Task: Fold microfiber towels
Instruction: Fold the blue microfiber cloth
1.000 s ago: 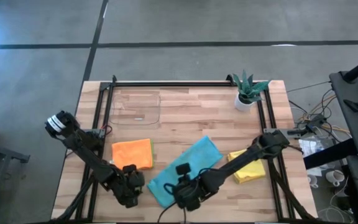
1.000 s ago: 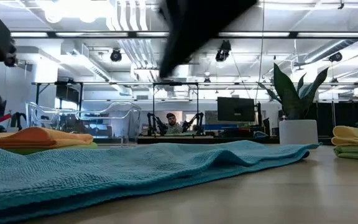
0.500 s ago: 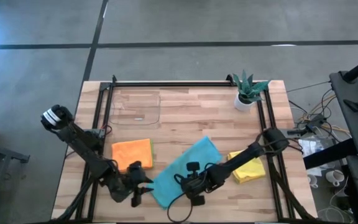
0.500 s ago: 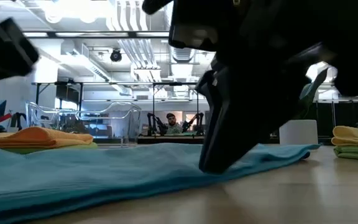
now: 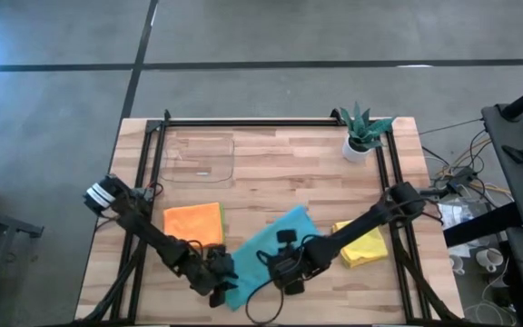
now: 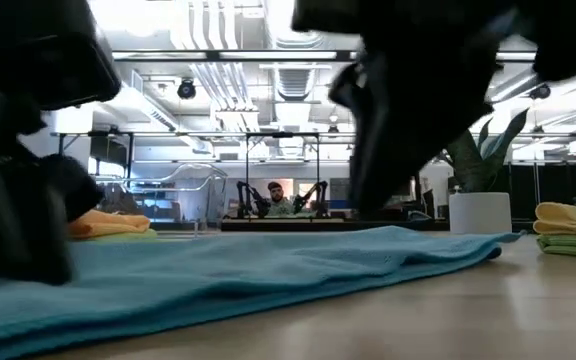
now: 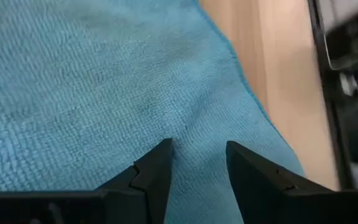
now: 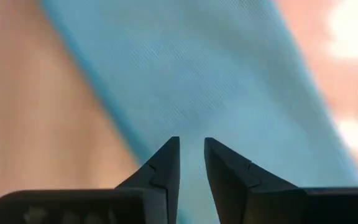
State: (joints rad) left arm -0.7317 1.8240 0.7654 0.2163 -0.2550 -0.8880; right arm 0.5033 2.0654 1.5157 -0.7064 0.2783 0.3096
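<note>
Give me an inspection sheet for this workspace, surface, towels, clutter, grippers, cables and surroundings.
Surface: wooden table, black frame rails.
Job's things: teal towel folded in half; orange towel folded; yellow towel folded on a green one.
Clutter: clear tray, potted plant.
Grippers: left gripper open over the teal towel; right gripper narrowly parted over it.
Cables: bundle off the table's right side.
Surroundings: grey floor; person seated far behind.

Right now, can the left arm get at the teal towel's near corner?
Probably yes. The left gripper already hangs over the teal towel near its front-left end, fingers apart, nothing between them and the cloth. The right gripper works the same towel but beside it, not across its path.
</note>
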